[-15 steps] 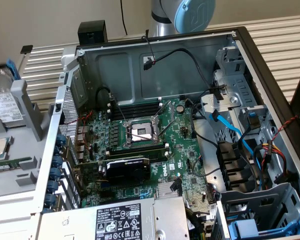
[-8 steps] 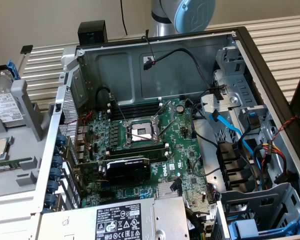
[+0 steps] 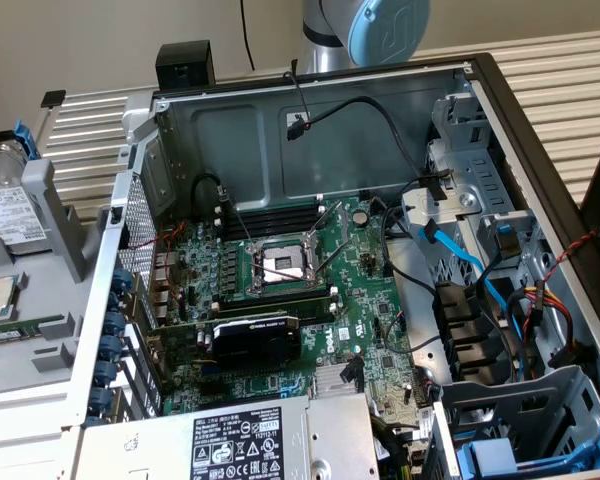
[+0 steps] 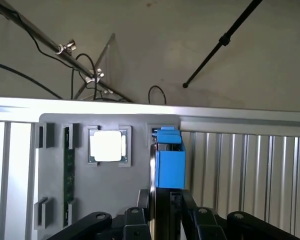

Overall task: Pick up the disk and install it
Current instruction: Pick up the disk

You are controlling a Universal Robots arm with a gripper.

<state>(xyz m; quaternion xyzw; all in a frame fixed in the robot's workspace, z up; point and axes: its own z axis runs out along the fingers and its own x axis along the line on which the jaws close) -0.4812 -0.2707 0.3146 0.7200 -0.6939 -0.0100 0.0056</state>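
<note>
Access to the open grey metal computer case (image 3: 280, 130) is from above. On the exterior view's right, the grey metal drive cage (image 3: 525, 395) with its blue plastic rail (image 3: 500, 458) is crowded by a multicoloured wire bundle (image 3: 545, 295) and a light-blue flat cable (image 3: 458, 252). A looped black cable (image 3: 380, 105) crosses the rear wall. The grey labelled power-supply box (image 3: 270, 440) borders the cage. On the grey plastic fixture plate (image 4: 55, 200), the disk (image 4: 170, 162) stands edge-on, clamped by the gripper (image 4: 166, 215). The square silver processor chip (image 4: 106, 146) lies just beside it, with bare plate between.
</note>
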